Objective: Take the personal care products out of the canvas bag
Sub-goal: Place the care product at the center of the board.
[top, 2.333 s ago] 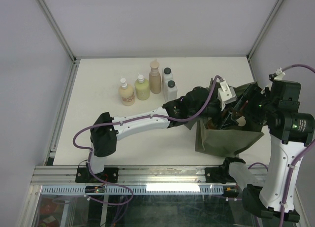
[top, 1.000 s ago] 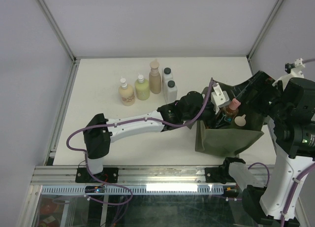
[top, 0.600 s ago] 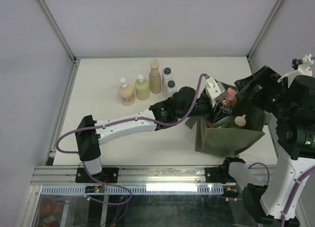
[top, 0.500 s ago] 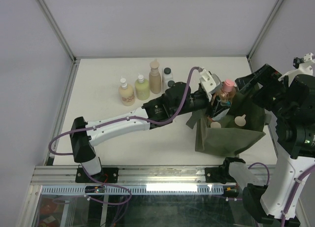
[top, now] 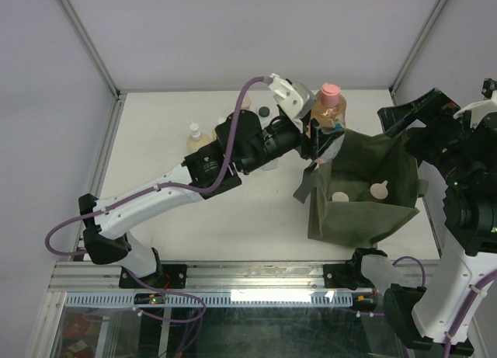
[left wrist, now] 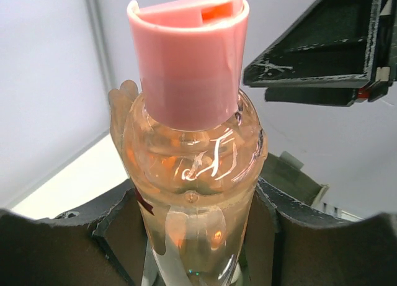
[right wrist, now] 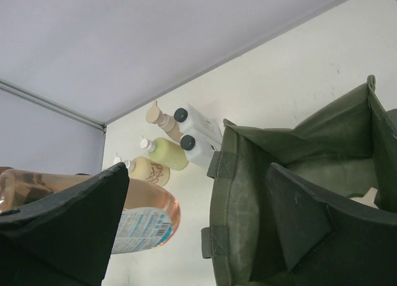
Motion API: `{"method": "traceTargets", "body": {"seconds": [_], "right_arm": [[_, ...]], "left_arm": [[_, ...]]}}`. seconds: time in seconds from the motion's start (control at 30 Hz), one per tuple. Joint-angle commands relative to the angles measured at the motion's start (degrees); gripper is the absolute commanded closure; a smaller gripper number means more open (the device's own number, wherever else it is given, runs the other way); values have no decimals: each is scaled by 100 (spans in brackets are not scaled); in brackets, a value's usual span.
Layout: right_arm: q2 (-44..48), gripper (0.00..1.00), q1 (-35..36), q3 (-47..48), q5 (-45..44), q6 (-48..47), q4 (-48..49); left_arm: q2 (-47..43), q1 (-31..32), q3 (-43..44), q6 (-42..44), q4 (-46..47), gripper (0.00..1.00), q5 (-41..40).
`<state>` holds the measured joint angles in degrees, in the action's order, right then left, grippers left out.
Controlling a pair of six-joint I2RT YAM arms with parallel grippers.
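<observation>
- Five bottles (right wrist: 164, 153) stand at the table's (top: 167, 109) 11 o'clock; we see two caps (top: 378, 189) inside the canvas bag (top: 365, 218) at 4 o'clock.
- Our left gripper (top: 317, 133) clamps a pink-capped orange bottle (top: 328, 108) above the bag's 10 o'clock corner, not yet set down.
- Our right gripper (top: 405, 119) hangs wide open, empty, at the bag's 2 o'clock.
- Earlier both grippers were down at the bag's mouth.

The left gripper (top: 321, 134), earlier sunk in the floppy olive-green canvas bag (top: 361, 214), rose up and back out of it with the clear orange-tinted plastic bottle with a pink cap (top: 330, 109) (now above the bag's far-left rim), while the right gripper (top: 396, 119) withdrew rightward from the bag's mouth.
</observation>
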<state>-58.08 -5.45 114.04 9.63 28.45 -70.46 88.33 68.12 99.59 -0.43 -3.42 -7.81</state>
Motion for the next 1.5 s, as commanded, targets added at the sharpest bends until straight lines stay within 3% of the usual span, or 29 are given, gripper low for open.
{"method": "traceTargets", "body": {"seconds": [0.0, 0.27, 0.47, 0.67, 0.83, 1.13, 1.47], "right_arm": [[-79, 5, 21, -1, 230, 63, 481], [34, 5, 27, -538, 472, 83, 734], [12, 5, 18, -655, 535, 30, 734], [21, 5, 20, -703, 559, -60, 662], [16, 5, 23, -665, 525, -186, 522], [52, 5, 23, -689, 445, -428, 198], [21, 5, 24, -766, 579, -527, -258]], "left_arm": [[-1096, -125, -222, 357, 562, 97, -867], [-2164, -259, -1877, 594, 459, 95, -2050], [-2671, -397, -3347, 406, 1185, 94, -2514], [-2677, -776, -4561, 152, 2182, 93, -2561], [-2481, -1236, -5598, -144, 3273, 92, -2107], [-1562, -2037, -6106, -303, 4762, 78, -1118], [-171, -2490, -5966, 91, 6070, 76, -309]]}}
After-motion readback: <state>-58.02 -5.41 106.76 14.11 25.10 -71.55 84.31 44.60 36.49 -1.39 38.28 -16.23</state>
